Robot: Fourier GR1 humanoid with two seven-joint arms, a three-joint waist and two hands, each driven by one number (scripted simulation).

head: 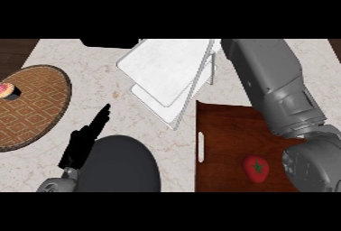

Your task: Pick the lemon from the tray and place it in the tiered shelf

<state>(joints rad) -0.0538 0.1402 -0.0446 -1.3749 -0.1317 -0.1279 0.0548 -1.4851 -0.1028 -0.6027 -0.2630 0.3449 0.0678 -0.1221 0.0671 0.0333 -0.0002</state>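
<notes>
At the far left we see a woven round mat (30,106) carrying a small sushi-like piece (8,90). Next comes the left hand (85,140), fingers straight and holding nothing, above the marble counter (126,97). The white tiered shelf (170,72) stands centre. On the wooden tray (226,135) lies a red tomato; we see no lemon. Only the right forearm (279,90) shows.

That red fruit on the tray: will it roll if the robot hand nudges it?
The red fruit looks rounded and smooth, so it likely rolls or slips on the polished tray. Its slightly oval shape suggests a wobbling roll. Small, so probably light.
</notes>
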